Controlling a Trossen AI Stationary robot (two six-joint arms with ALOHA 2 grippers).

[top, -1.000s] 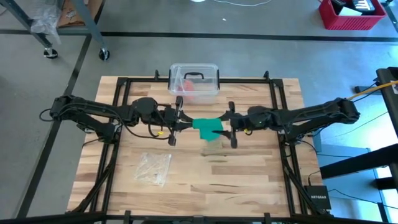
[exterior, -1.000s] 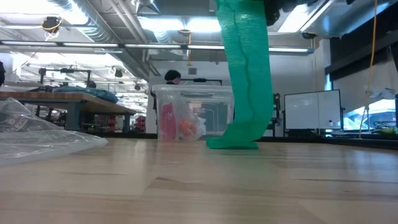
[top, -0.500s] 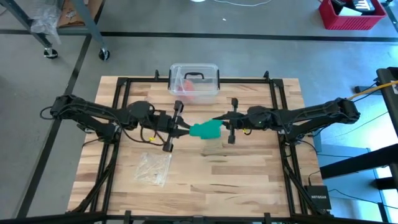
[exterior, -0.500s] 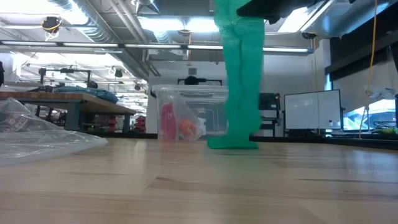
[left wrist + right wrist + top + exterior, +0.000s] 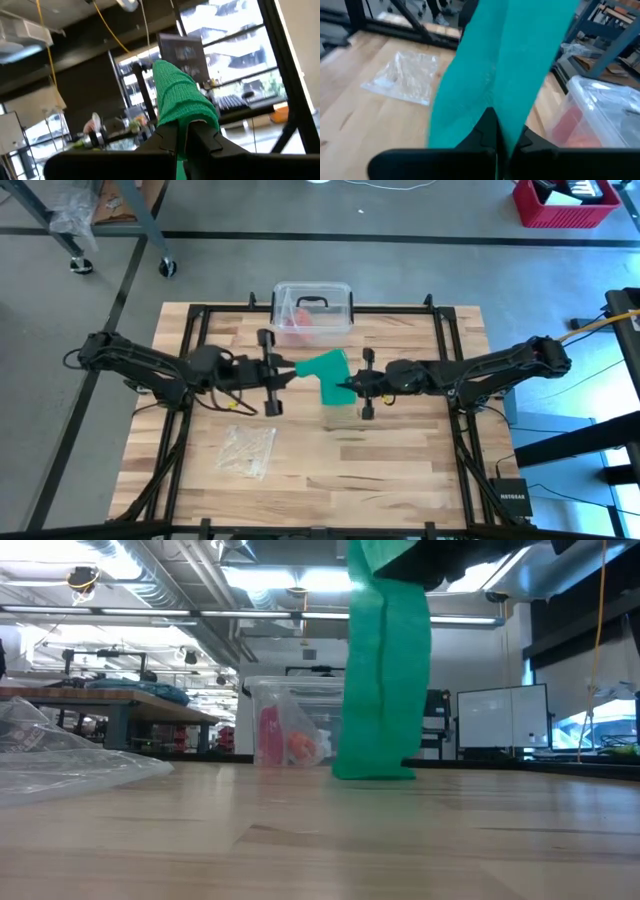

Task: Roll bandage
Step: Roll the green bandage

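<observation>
The green bandage (image 5: 325,368) is held up over the middle of the table between my two grippers. In the low view the bandage (image 5: 385,680) hangs down as a broad strip, and its lower end (image 5: 375,770) rests on the wood. My left gripper (image 5: 292,368) is shut on the bandage's upper end from the table's left. My right gripper (image 5: 346,387) is shut on the strip from the table's right, slightly nearer the front edge. My left gripper pinches the bunched upper end of the bandage (image 5: 186,116) between its two fingers. It comes from the table's left, tipped a little upward. The end is lifted clear and the rest falls away from it. My right gripper pinches the hanging strip (image 5: 496,97) between its two fingers, well below the raised end. It comes from the table's right, tipped somewhat downward. Whether it has one layer or several, I cannot tell. The strip hangs below it, with the lower end on the table.
A clear plastic box with a black handle (image 5: 312,308) stands at the table's far edge, behind the bandage. A thin clear wrapper (image 5: 248,448) lies near the front left. Bare wood shows at the front right.
My right gripper has moved down a little and shut on the bandage. My left gripper has drawn toward the left and far side, rolling and tipping upward with the upper end. The top of the bandage now spreads between the two grippers; its lower end stays on the table.
</observation>
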